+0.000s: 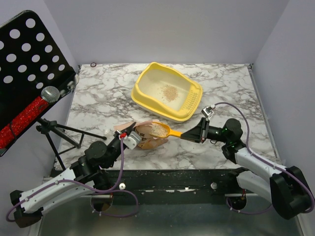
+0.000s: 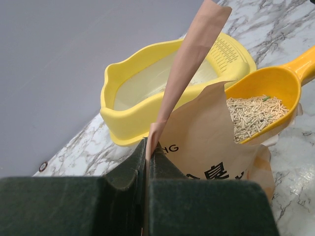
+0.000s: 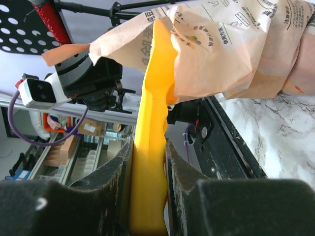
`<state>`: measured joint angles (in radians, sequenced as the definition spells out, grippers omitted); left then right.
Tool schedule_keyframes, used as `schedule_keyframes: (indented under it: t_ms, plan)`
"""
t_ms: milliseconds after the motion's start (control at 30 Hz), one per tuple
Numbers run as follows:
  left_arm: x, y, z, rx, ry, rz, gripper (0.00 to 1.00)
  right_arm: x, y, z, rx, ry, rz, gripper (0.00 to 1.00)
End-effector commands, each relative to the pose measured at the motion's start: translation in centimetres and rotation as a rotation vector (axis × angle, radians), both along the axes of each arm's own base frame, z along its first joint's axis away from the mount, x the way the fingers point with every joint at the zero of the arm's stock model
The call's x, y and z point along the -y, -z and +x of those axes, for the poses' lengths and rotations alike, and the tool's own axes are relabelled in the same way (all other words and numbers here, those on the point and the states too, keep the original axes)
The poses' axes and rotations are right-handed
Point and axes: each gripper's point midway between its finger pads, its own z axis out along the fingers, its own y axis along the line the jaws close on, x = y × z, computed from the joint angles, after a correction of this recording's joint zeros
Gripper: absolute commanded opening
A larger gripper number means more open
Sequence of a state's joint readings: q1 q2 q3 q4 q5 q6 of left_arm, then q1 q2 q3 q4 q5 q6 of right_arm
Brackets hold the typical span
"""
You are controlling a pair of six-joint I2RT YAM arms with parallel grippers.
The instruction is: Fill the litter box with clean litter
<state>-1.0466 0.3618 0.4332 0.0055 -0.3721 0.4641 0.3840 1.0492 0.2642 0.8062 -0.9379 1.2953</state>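
Note:
The pale-yellow litter box [image 1: 139, 96] stands at the back middle of the marble table, with a small patch of clean litter [image 1: 169, 91] on its floor. A yellow-orange scoop [image 1: 162, 131] full of beige litter pellets [image 2: 253, 115] hovers level over the mouth of the tan paper bag [image 1: 147, 141]. My right gripper [image 1: 199, 132] is shut on the scoop's handle [image 3: 152, 98]. The left gripper [image 2: 147, 145] pinches the bag's upper edge [image 2: 192, 59] and holds it up. Behind the bag, the litter box [image 2: 118, 123] shows in the left wrist view.
A black perforated music stand [image 1: 29, 64] with a red-handled microphone [image 1: 29, 110] and its tripod [image 1: 64, 130] stand off the table's left side. Grey walls close in the back and both sides. A black rail [image 1: 172, 174] runs along the near edge.

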Motion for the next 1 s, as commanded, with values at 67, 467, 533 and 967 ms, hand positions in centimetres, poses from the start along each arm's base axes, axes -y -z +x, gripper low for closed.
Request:
schedule_keyframes:
  t_ms: [67,467,533,967]
  plan:
    - [0.8,-6.0,-1.1,0.120,0.081,-0.188,0.03,0.4,-1.4,1.1,0.028,0.075,-0.076,0.00]
    - [0.9,-6.2,-1.2,0.120,0.092,-0.199,0.03,1.6,-1.2,0.3,-0.001,0.120,-0.077,0.00]
    - [1.0,-6.2,-1.2,0.119,0.092,-0.195,0.03,1.8,-1.4,0.0,-0.011,0.130,-0.064,0.00]
    - [0.3,-6.6,-1.1,0.126,0.069,-0.217,0.03,2.7,-2.3,-0.8,-0.066,0.190,-0.015,0.00]
